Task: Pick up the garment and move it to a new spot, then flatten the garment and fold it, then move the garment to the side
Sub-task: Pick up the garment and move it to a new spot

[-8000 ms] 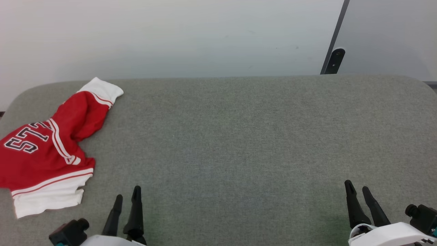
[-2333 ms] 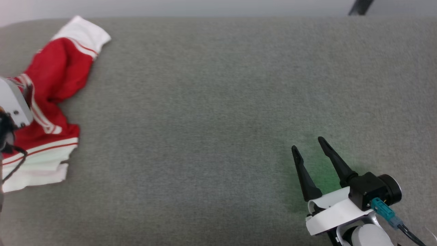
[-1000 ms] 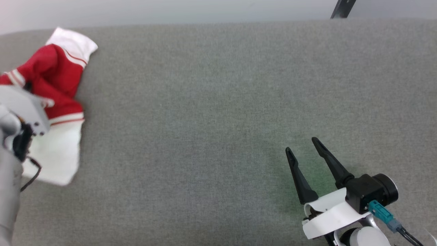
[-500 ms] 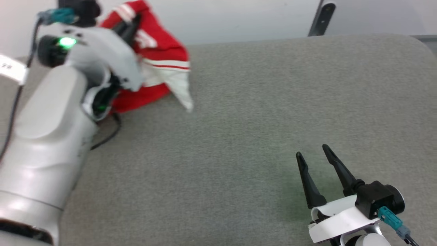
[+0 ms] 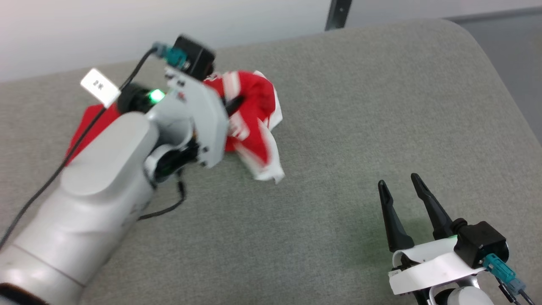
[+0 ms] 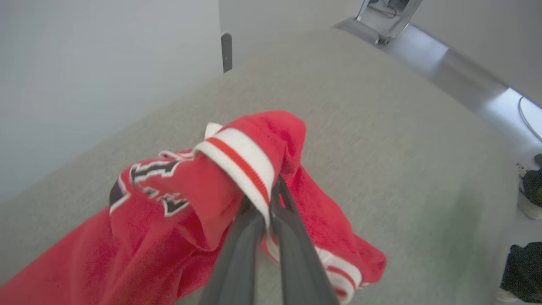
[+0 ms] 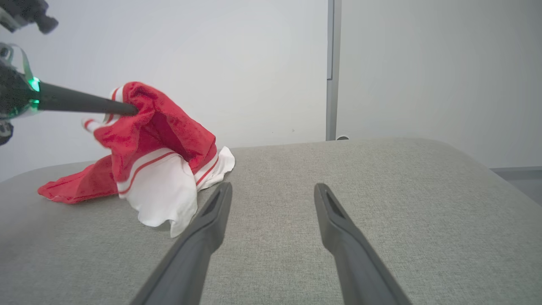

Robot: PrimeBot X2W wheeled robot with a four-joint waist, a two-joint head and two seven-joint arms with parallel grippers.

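Note:
The garment is a red shirt with white striped trim and black letters, bunched up and partly lifted off the grey padded table. My left gripper is shut on a fold of it near the striped trim. In the left wrist view the two fingers pinch the white-and-red band, and the garment hangs around them. In the right wrist view the garment droops from the left gripper, its white hem trailing on the table. My right gripper stands open and holds nothing, near the front right.
A pale wall runs behind the table, with a dark post at the back. The table's rounded right edge drops to the floor. In the left wrist view, dark things lie on the floor beyond that edge.
My left gripper has lifted the garment from the far left and carried it rightward toward the table's middle. The head view has shifted too. The right gripper stays open and hardly moves.

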